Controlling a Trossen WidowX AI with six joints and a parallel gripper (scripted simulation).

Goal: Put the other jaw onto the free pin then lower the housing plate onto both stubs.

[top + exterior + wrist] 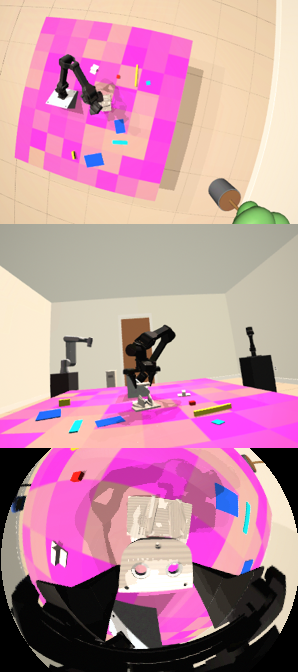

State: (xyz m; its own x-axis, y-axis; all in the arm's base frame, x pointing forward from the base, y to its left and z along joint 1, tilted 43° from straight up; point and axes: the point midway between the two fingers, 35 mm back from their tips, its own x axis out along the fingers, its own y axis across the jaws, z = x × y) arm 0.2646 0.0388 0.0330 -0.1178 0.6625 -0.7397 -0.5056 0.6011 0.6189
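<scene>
My gripper (pixel 142 385) (pixel 154 567) is shut on the pale housing plate (pixel 143 383) (pixel 156 554), whose two round holes show in the wrist view. The fingers grip it by its two sides. The plate hangs above the pale gripper base (pixel 107 109) (pixel 137 409) (pixel 134 523), clear of it in the exterior view. Raised, leaning pale pieces stand on the base; whether both jaws are on their pins and their teeth mesh, I cannot tell. The arm partly covers the base in the top view.
A small white cross-shaped piece (pixel 94 69) (pixel 183 394) (pixel 58 554) lies apart from the base. A red block (pixel 118 77) (pixel 192 402) (pixel 77 476) and a yellow bar (pixel 136 75) (pixel 213 410) lie beyond it. A blue plate (pixel 119 126) (pixel 110 421) (pixel 226 499) lies near the base.
</scene>
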